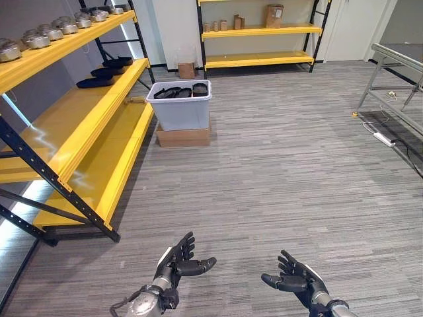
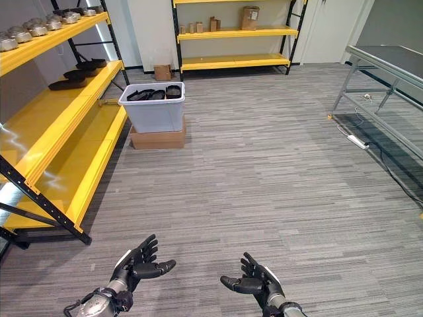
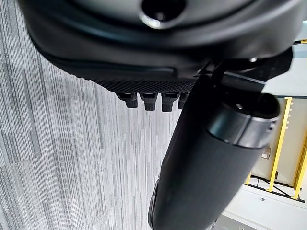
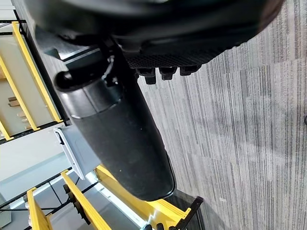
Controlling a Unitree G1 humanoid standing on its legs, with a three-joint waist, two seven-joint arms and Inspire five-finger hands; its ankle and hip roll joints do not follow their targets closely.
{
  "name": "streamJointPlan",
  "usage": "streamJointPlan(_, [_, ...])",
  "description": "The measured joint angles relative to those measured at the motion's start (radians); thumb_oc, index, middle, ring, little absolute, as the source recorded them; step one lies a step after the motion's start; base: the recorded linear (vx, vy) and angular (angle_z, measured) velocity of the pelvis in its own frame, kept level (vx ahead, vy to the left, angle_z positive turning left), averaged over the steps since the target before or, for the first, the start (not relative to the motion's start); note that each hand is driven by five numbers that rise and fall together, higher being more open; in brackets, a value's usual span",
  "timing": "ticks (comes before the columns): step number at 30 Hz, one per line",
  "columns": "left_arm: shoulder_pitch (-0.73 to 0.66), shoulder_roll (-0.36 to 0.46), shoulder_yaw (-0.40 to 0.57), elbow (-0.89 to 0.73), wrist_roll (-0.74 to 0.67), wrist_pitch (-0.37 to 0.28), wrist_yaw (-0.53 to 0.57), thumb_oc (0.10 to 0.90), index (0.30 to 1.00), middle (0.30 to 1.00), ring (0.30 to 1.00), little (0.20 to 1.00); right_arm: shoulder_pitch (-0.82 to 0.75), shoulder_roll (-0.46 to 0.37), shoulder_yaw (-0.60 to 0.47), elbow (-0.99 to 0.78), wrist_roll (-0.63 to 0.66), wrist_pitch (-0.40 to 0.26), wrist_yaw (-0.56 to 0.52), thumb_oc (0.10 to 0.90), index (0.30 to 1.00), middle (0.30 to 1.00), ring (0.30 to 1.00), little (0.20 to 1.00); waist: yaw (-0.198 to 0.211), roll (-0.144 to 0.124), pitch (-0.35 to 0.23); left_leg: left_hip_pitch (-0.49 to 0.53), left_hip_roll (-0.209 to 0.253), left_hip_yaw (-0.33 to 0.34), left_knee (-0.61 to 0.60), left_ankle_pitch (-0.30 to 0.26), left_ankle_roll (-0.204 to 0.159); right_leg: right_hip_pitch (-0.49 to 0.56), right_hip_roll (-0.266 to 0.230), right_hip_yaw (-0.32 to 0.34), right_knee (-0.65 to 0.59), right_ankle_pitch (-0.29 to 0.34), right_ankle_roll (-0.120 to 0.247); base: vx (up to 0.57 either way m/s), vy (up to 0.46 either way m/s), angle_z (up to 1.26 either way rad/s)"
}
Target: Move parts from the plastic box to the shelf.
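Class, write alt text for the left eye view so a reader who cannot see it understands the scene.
Two open, empty robot hands, left and right, are held out low over grey floor. Ahead, a plastic box of black parts stands on a carton beside a yellow shelf already holding some black parts.

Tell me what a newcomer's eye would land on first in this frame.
Probably the long yellow shelf running down the robot's left, with black parts on its middle level. Next, the plastic box of dark parts on a cardboard box further ahead. Low in front, the left hand and right hand hover open and empty.
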Motion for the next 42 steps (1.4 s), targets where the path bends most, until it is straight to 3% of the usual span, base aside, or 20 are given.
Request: streamJointPlan(42, [0.0, -0.03, 0.01, 0.0, -0.006, 0.0, 0.004, 0.9, 1.0, 1.0, 1.0, 1.0, -0.021, -0.003, 0.002, 0.0, -0.004, 0.0, 0.0, 0.9, 1.0, 1.0, 1.0, 1.0, 0.003, -0.015, 0.01, -0.018, -0.002, 0.002, 0.001, 0.001, 0.002, -0.017, -0.001, 0.002, 0.006, 0.005, -0.007, 0.0, 0.01, 0.0])
